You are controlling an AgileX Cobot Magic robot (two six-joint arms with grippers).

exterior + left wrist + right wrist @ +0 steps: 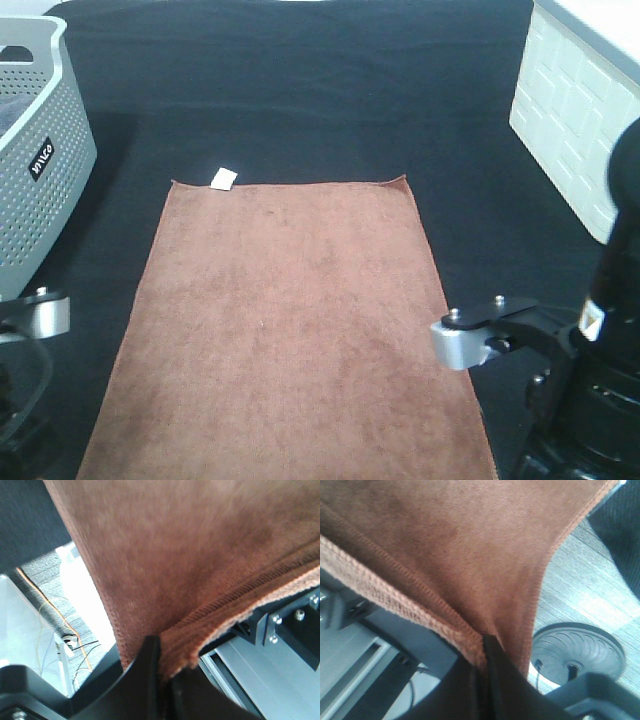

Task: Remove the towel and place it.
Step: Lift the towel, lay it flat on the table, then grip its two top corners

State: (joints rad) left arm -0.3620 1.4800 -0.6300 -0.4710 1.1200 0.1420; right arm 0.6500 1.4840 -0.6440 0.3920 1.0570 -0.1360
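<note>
The brown plush towel [290, 320] lies flat on the black table cloth [300, 90], its small white tag [223, 178] at the far left corner. Its near edge hangs over the table's front. In the left wrist view my left gripper [162, 672] is shut on the towel's near left corner [190, 555]. In the right wrist view my right gripper [485, 655] is shut on the near right corner [460, 545]. In the exterior view only the arms' wrists show, left [35, 315] and right [480, 335]; the fingertips are below the frame.
A grey perforated basket [40, 170] stands at the left edge of the table. A white quilted box [570, 110] stands at the far right. Below the table edge are an aluminium frame [270, 670], an orange cable [55, 610] and a round grey base [580, 652].
</note>
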